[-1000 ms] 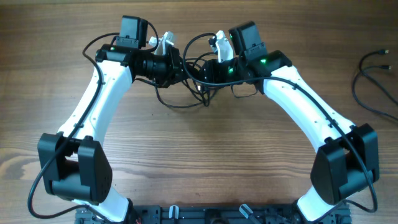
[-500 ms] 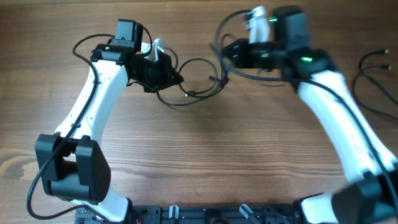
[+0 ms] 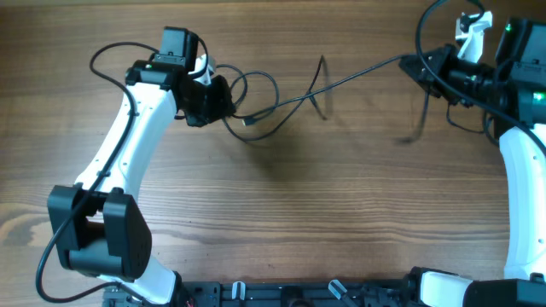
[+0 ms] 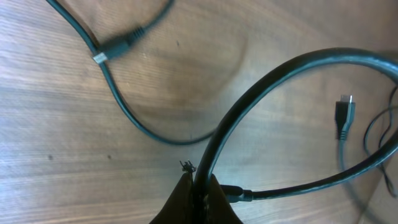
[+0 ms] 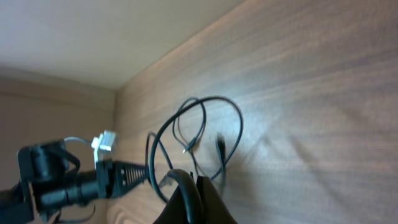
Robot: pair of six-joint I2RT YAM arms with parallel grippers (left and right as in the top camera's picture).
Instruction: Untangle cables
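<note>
Thin black cables [image 3: 363, 74] run across the back of the wooden table. One strand is pulled nearly straight between my two grippers, and loose loops [image 3: 275, 89] lie beside the left one. My left gripper [image 3: 229, 102] is shut on a cable [image 4: 280, 70] that arcs up out of its jaws. A small plug [image 4: 345, 115] lies to its right. My right gripper [image 3: 415, 64], at the far right, is shut on the cable's other part [image 5: 186, 183]. Its wrist view looks back along the table at the loops [image 5: 211, 99] and the left gripper [image 5: 146, 169].
A second plug and strand [image 4: 118, 45] lie on the wood beyond the left gripper. A blurred strand [image 3: 418, 128] hangs below the right gripper. The arms' black bases [image 3: 299, 294] line the front edge. A wall rises behind the table [image 5: 93, 37].
My right gripper shut on a cable in the tangle and swung far to the right, drawing a strand out straight. The left gripper kept its hold and moved a short way sideways and down.
</note>
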